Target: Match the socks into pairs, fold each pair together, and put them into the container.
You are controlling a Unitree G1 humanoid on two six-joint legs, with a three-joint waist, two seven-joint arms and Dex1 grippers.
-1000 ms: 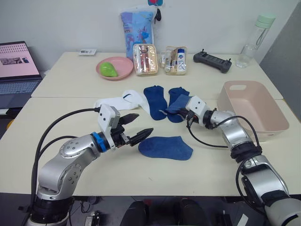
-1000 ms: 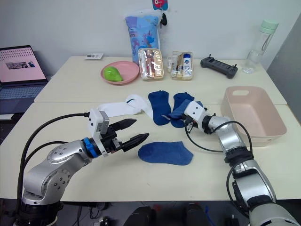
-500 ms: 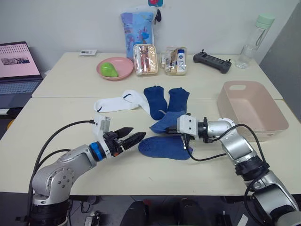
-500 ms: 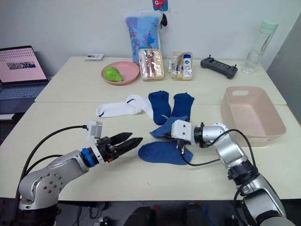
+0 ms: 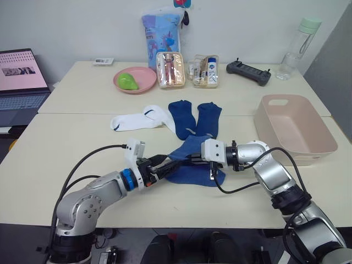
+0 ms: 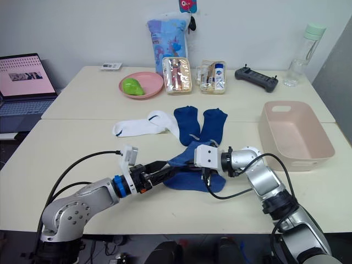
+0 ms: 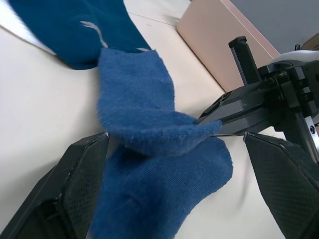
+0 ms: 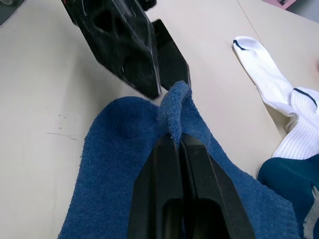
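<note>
Far left, a laptop [image 5: 19,82] sits open on the side desk, out of play. Moving in, the left gripper [image 5: 165,164] reaches low across the table [image 5: 66,143], jaws spread wide in its wrist view, flanking the near edge of the two blue socks at centre without closing on either. Behind it lies the pair of white socks [image 5: 135,119], overlapped, and further back the pink plate [image 5: 135,80] with a green fruit.

Centre stage: one blue sock lies flat [image 5: 192,175], and a second blue sock [image 5: 190,148] is draped over it, its edge pinched up. The right gripper [image 5: 193,159] has its fingers clamped tight on that raised fold, seen clearly in the right wrist view. Two more dark blue socks [image 5: 193,118] lie side by side just beyond.

These socks look soft, light and floppy terry, so they will sag and bunch wherever they are not supported. A grip at the cuff or toe edge, taking both layers together, seems the safest hold for folding; a pinch mid-body would likely lift one layer alone.

Far right, the pink container [image 5: 294,127] waits empty, well apart from the socks.
</note>
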